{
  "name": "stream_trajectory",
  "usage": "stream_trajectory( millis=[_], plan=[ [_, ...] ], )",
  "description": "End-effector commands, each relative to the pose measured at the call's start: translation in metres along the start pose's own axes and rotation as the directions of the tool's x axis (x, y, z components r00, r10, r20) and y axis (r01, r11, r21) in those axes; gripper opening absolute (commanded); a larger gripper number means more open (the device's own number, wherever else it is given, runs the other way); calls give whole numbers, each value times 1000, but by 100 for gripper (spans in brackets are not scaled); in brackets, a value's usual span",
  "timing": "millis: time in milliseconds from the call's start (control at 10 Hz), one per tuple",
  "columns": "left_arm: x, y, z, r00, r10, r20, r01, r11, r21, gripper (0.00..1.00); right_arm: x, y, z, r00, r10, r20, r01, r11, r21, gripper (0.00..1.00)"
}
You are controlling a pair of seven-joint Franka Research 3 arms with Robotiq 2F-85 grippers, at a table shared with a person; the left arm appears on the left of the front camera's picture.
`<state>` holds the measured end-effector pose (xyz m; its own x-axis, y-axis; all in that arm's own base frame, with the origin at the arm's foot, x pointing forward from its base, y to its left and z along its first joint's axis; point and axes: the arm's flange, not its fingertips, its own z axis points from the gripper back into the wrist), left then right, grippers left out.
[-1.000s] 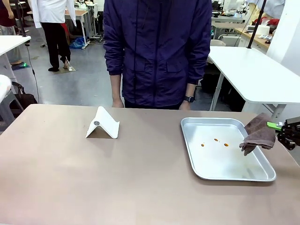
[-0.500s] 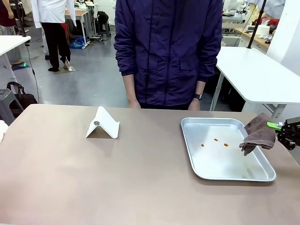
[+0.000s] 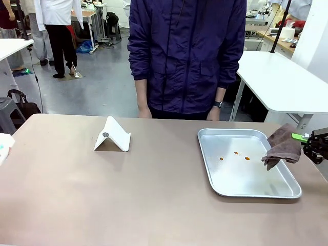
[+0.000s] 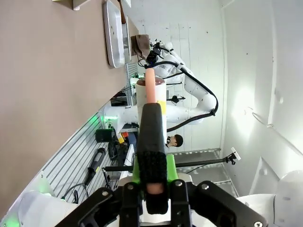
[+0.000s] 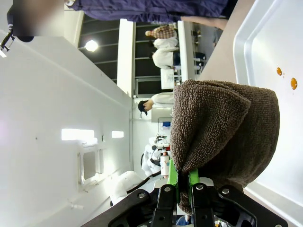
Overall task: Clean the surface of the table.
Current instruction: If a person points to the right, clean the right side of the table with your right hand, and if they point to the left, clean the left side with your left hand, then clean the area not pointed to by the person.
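The brown-beige table (image 3: 154, 200) spreads wide before me. My right gripper (image 3: 309, 138) hangs at its right edge, shut on a brown cloth (image 3: 282, 145) that droops over the right rim of the silver tray (image 3: 256, 187). In the right wrist view the cloth (image 5: 222, 132) bulges out from the shut gripper (image 5: 180, 182), above the tray (image 5: 279, 42). My left gripper (image 4: 151, 106) is shut, off past the table's (image 4: 47, 94) left end. A thin pinkish strip shows between its fingers, and I cannot tell what it is.
Three small orange specks (image 3: 236, 152) lie inside the tray. A white folded stand (image 3: 113, 135) sits at the table's back left. A person in a dark purple jacket (image 3: 187, 56) stands at the far edge, hands down. A white-topped table (image 3: 282, 82) stands behind on the right.
The person has stepped a little to the right. A white shape has come in lower at the picture's left edge. The right gripper and cloth have held still.
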<state>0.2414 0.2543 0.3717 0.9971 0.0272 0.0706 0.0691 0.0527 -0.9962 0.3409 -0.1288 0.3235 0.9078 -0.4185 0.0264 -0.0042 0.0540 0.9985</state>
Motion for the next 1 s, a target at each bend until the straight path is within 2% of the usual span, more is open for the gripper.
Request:
stream_trajectory(
  millis=[0,800,900],
  plan=[
    [-2,-8,6,1000,5,6,-5,1000,-12,3,0,5,1,1000,-19,3,19,1000,-2,0],
    [-2,-8,6,1000,5,6,-5,1000,-12,3,0,5,1,1000,-19,3,19,1000,-2,0],
    [-2,-8,6,1000,5,6,-5,1000,-12,3,0,0,0,1000,0,0,0,1000,0,10]
  ],
)
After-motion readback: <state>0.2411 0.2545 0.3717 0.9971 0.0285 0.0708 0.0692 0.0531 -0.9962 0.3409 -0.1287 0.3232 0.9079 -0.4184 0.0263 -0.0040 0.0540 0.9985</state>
